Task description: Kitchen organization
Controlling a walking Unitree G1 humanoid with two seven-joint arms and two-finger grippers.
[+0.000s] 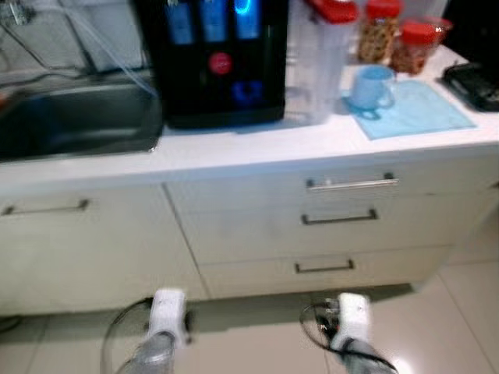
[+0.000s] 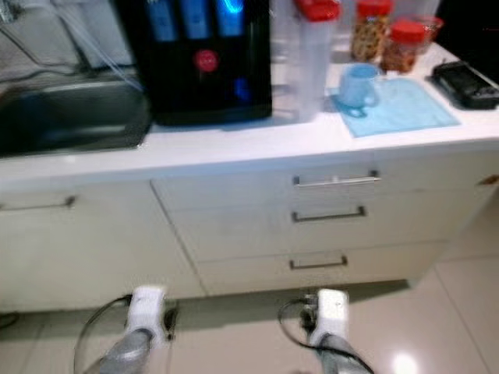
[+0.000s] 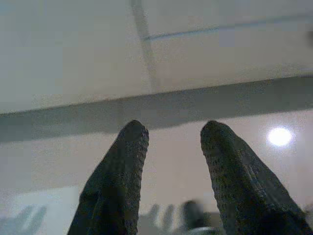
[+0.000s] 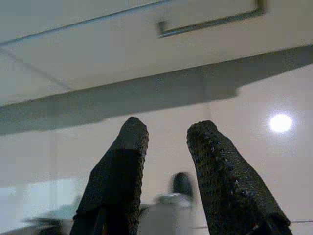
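Cream drawers (image 1: 327,226) — white counter (image 1: 257,144), glossy floor (image 1: 460,312)

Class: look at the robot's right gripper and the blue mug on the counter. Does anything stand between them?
Yes. The right gripper hangs in the air in front of the drawers; the drawer fronts and counter edge lie between it and the blue mug.

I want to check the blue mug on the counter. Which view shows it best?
The left eye view: the blue mug stands whole on the light blue mat, handle visible. The right eye view shows it much the same. The wrist views face the cabinet base and floor.
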